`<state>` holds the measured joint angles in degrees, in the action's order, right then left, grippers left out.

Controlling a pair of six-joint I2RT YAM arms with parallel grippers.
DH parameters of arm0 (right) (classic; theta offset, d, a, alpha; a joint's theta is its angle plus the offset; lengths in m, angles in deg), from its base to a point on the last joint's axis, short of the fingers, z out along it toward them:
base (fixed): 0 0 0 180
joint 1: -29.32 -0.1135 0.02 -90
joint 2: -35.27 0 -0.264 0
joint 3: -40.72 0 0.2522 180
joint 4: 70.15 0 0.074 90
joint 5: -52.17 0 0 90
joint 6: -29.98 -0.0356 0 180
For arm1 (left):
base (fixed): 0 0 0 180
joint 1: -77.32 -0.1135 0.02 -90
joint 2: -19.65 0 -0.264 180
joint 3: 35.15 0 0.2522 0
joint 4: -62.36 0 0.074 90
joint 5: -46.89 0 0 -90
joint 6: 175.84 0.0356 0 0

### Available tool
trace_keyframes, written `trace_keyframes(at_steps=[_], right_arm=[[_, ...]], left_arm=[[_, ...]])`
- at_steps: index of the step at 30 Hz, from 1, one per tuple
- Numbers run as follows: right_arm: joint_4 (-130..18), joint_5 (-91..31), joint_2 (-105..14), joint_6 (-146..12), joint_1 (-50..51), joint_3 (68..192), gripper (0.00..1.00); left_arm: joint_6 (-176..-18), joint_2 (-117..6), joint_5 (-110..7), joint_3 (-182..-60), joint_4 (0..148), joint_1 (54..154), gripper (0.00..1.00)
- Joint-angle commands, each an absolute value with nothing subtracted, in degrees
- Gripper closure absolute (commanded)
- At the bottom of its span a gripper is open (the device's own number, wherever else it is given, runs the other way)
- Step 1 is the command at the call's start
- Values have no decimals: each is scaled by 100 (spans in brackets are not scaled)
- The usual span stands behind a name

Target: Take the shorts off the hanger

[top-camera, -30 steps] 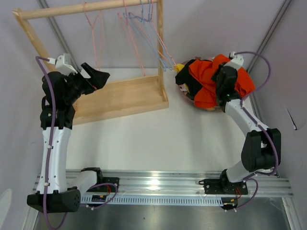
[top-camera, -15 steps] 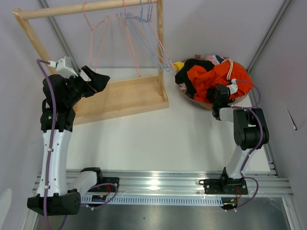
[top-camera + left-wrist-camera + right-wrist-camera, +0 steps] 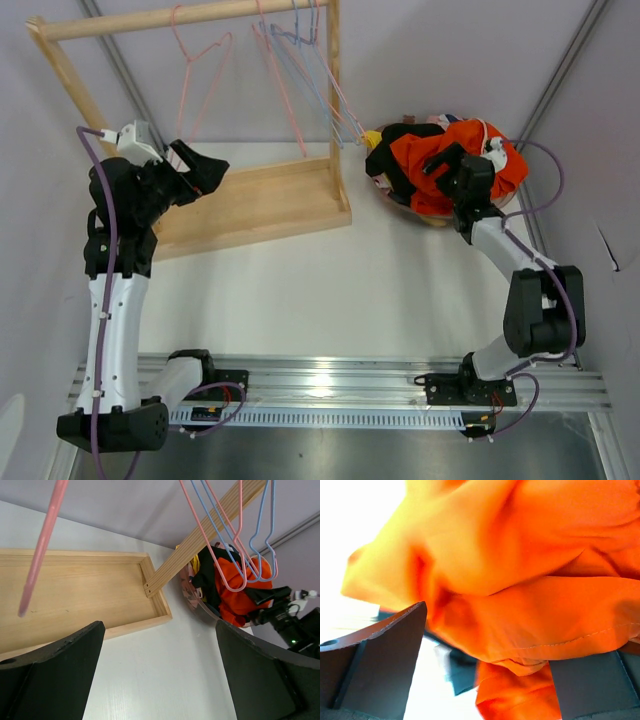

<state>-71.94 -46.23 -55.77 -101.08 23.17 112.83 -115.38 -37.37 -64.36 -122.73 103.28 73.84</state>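
Observation:
The shorts lie heaped in a round basket [image 3: 397, 208] at the right. The orange shorts [image 3: 415, 160] are on top, over black shorts [image 3: 398, 134] and a bit of yellow shorts [image 3: 372, 140]. My right gripper [image 3: 441, 160] hovers over that pile, open. In the right wrist view the orange shorts [image 3: 530, 580] fill the frame and sag between the spread fingers of the right gripper [image 3: 487, 640]. My left gripper [image 3: 203, 165] is open over the rack's wooden base [image 3: 260, 200], with only the white table between the fingers of the left gripper [image 3: 160, 680]. Every hanger [image 3: 195, 70] on the rail is bare.
The wooden rack's top rail [image 3: 180, 18] carries several pink and blue wire hangers [image 3: 305, 70] near its right post [image 3: 334, 100]. In the left wrist view the hangers [image 3: 235, 540] dangle in front of the basket [image 3: 200, 611]. A metal rail [image 3: 330, 385] runs along the near edge.
My right gripper was shut and now stands open, letting go of the orange shorts on the pile. Its arm shifted about the basket. The hangers swing slightly; the left arm barely moved.

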Motion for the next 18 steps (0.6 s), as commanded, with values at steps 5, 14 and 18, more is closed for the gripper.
trace_keyframes(at_steps=[5,14,18], right_arm=[[-5509,-5452,-4270,-9246,1904,12356,1],[-4329,-5936,-3294,-8798,1526,12735,1],[-4698,-5455,-3352,-8630,1857,12400,0]], left_arm=[[-11564,-3520,-6473,-12273,10249,7381,1],[-11520,-3370,-6385,-12361,10556,7389,1],[-11546,-3344,-6367,-12370,10626,7381,1]])
